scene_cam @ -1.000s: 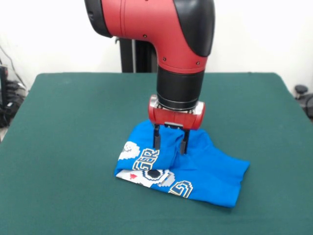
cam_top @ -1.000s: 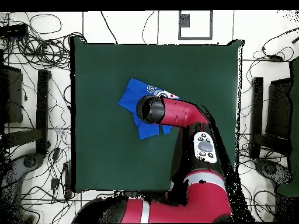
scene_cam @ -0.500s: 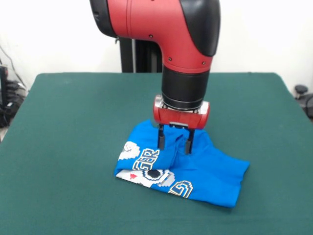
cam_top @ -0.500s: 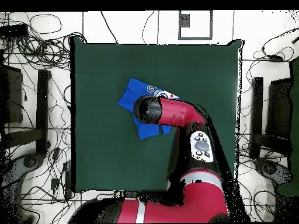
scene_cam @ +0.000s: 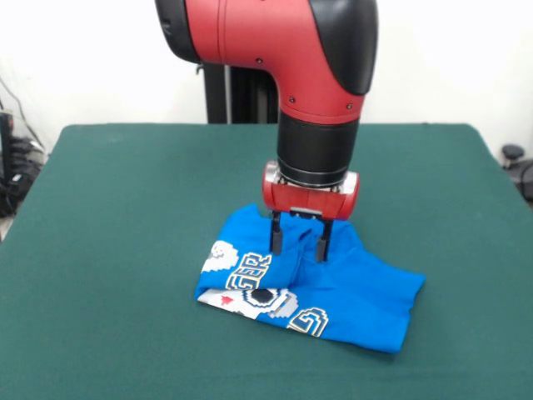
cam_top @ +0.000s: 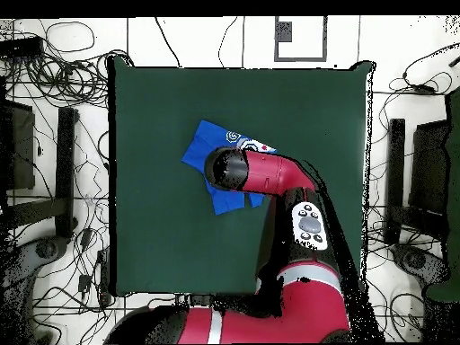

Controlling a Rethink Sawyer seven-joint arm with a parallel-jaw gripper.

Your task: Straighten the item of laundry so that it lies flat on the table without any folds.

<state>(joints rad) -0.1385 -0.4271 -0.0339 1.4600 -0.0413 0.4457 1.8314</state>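
Note:
The item of laundry [scene_cam: 358,292], a bright blue T-shirt, lies crumpled and folded near the middle of the green table [scene_cam: 125,208]. Its white, black and yellow graphic shows along the front-left fold. My gripper [scene_cam: 300,245] points straight down onto the shirt's raised far part. It is open, its two dark fingers [scene_cam: 276,237] straddling a ridge of blue cloth with their tips just above the fabric. In the overhead view the arm's wrist covers the gripper and much of the item of laundry [cam_top: 199,148], which lies on the table [cam_top: 153,99].
The table's green cloth spreads wide on every side of the shirt. Cables and stands [cam_top: 63,171] lie on the floor beyond the table's edges.
The arm has shifted slightly to the right in the front view since a second ago, with the finger gap unchanged. The shirt lies as before.

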